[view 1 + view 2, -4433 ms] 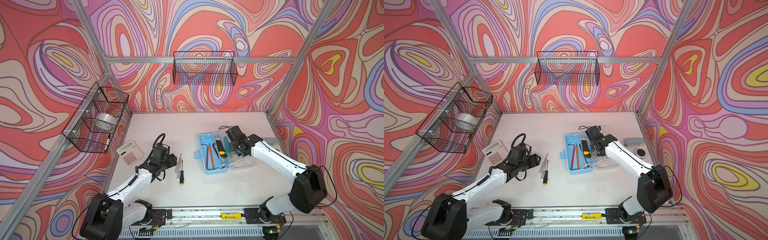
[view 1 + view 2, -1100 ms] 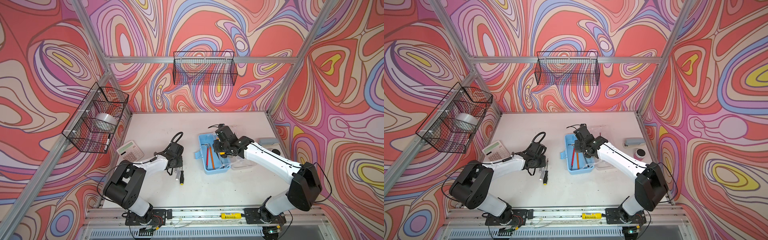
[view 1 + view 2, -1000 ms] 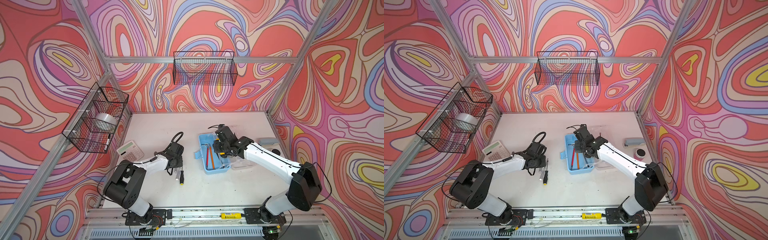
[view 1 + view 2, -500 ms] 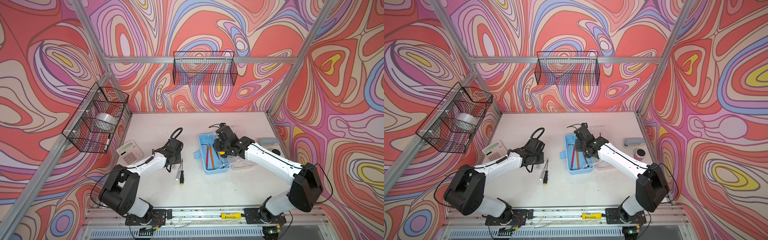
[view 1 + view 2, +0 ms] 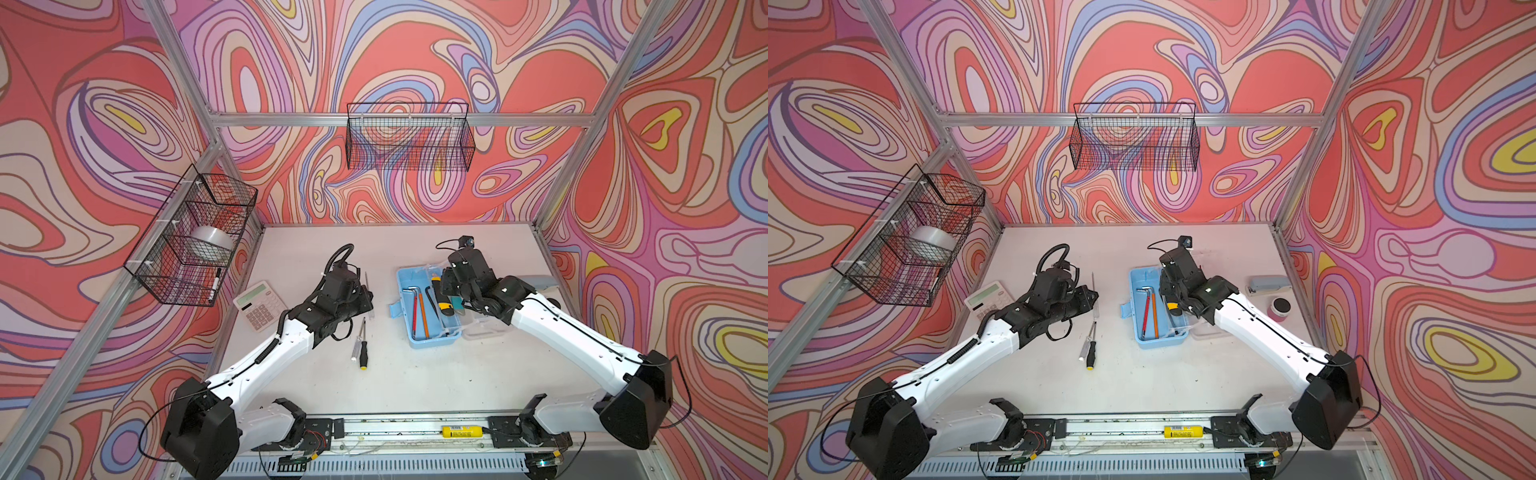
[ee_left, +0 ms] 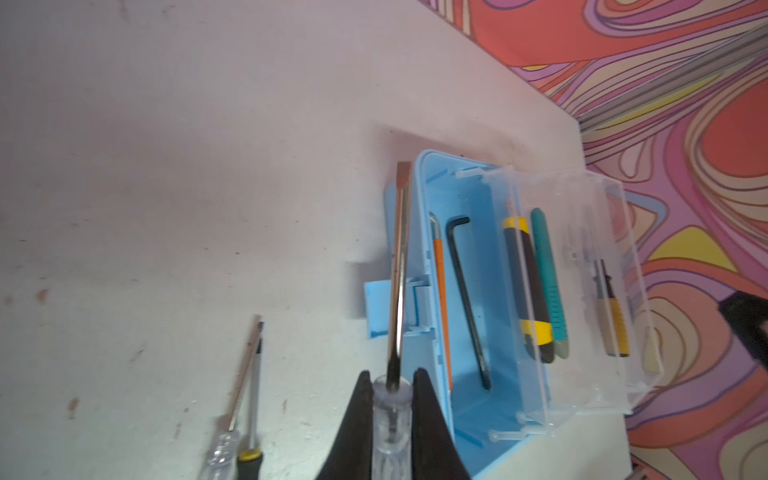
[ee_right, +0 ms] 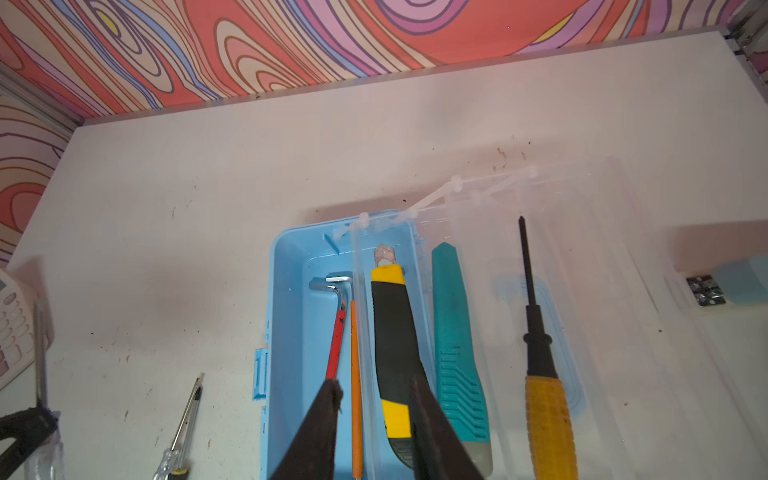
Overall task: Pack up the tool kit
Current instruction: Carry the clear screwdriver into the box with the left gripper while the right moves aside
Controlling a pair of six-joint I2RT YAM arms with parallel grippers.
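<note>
Checking the box [image 5: 434,340] first: it sits open right of mid-table, lid [image 5: 486,330] folded flat toward my right arm, hex keys [image 5: 415,311] and the yellow knife [image 7: 395,353] lying inside.

The change is on the left. A second ago my left gripper [image 6: 392,374] was down among the loose screwdrivers [image 5: 358,347]. Now it looks raised off the table [image 5: 415,386], clamped on the clear handle of one screwdriver [image 6: 399,266], just beside the box's latch side and not yet over it. I take the pick as done and the carry across as next.

Two of the loose ones lie together between the arms, so packing is only partway. The calculator [image 5: 259,305] behind the left arm and the stapler [image 5: 1268,284] past the lid sit clear of the route.

What blocks the drop is my own right gripper [image 7: 374,384]. It hangs over the box above the knife, jaws parted, holding nothing. I would back it off first.
</note>
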